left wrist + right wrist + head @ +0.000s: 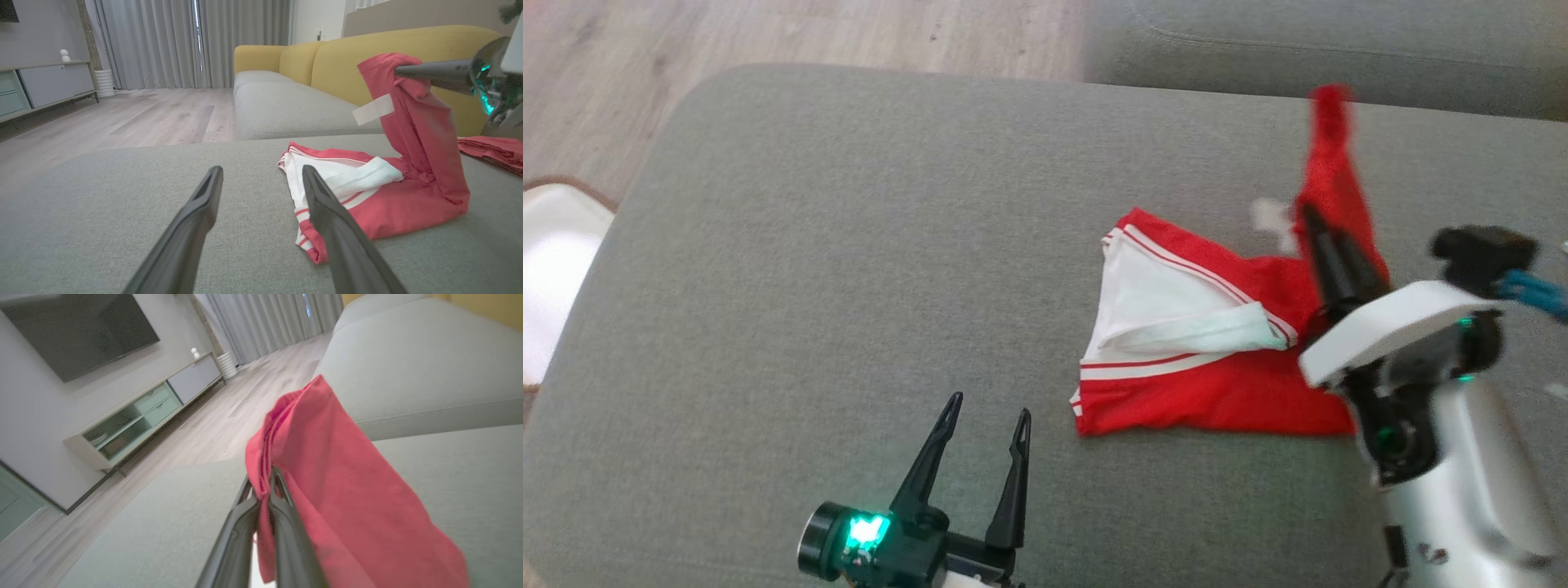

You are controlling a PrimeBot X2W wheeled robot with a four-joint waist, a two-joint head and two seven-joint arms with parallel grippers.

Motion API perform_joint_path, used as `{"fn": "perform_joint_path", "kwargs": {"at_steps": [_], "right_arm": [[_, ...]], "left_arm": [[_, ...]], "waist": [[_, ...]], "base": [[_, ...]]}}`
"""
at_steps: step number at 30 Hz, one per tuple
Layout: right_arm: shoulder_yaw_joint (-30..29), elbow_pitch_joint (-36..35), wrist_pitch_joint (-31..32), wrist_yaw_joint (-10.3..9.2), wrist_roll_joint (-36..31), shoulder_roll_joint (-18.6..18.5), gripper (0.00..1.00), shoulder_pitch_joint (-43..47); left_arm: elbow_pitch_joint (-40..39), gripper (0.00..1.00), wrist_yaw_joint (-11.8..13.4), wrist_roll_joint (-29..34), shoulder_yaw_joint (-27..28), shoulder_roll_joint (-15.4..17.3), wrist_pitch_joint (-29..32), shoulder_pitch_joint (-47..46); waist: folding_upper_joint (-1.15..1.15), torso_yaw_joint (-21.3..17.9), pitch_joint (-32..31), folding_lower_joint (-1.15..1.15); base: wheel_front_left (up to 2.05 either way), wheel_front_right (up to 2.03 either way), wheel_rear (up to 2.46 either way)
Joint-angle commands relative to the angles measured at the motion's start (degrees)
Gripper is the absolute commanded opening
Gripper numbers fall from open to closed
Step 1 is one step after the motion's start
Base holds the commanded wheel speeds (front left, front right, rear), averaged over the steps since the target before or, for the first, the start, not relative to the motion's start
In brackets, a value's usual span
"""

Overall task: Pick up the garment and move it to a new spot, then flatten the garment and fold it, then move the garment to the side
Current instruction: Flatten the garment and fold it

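The lifted corner of the red garment with white trim point(1330, 131) is smeared by blur in the head view, as is its white label point(1270, 219). Red fabric is pinched in the right claw point(263, 479), between its fingertips. The left wrist view's right edge cuts off a second red cloth point(496, 149).

Soft even daylight, faint shadows, garment point(1241, 282) motion-blurred, wrist views warped at edges

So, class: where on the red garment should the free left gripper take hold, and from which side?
Grip the striped near-left corner of the garment. It lies flat on the cushion, facing the open left gripper, while the right gripper holds the far end up. Probably come low from the left.
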Motion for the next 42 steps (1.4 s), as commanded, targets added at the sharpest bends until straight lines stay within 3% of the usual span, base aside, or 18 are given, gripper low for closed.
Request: {"fn": "perform_joint_path", "kwargs": {"at_steps": [1,13,14,15,19,24,32,42], "right_arm": [[3.5,-1.2,0.1,0.39,0.9,0.4,0.00,-2.1],[19.0,5.2,-0.4,0.39,3.9,0.4,0.00,0.0],[20.0,5.6,-0.7,0.39,4.1,0.4,0.37,0.0],[20.7,5.9,-1.0,0.39,4.3,0.4,1.00,0.1],[21.8,5.5,-4.4,0.39,5.1,0.4,1.00,0.3],[19.3,3.0,-11.1,0.39,0.6,-0.3,1.00,1.7],[12.2,0.4,-25.8,0.39,-8.8,-5.4,1.00,10.9],[3.6,-3.4,-28.2,0.39,-12.1,-3.3,1.00,21.6]], "left_arm": [[-1.5,1.00,-0.3,0.6,2.1,-0.9,-0.5,-1.2],[-1.4,1.00,-1.4,2.0,3.7,-2.3,-0.5,-1.4],[-1.4,1.00,-1.4,2.1,3.9,-2.3,-0.5,-1.4],[-1.4,1.00,-1.5,2.2,4.1,-2.4,-0.5,-1.3],[-1.3,1.00,-1.7,2.6,4.8,-2.5,-0.5,-1.1],[-1.2,1.00,-1.5,2.7,6.1,-2.6,-0.5,-0.4],[-3.1,1.00,-1.5,1.4,9.7,-2.8,-0.5,2.5],[-5.4,1.00,-0.7,0.7,13.8,-3.4,-0.5,7.7]], "waist": [[0.00,1.2,0.4,0.01],[0.00,3.2,2.5,0.01],[0.00,3.0,2.7,0.01],[0.00,2.8,2.8,0.01],[0.00,1.6,2.4,0.01],[0.00,-0.4,0.8,0.01],[0.00,-5.5,-4.4,0.01],[0.00,-8.7,-9.3,0.01]], "base": [[0.00,0.00,0.00],[0.00,0.00,0.00],[0.00,0.00,0.00],[0.00,0.00,0.00],[0.00,0.00,0.00],[0.00,0.00,0.00],[0.00,0.00,0.00],[0.00,0.00,0.00]]}}
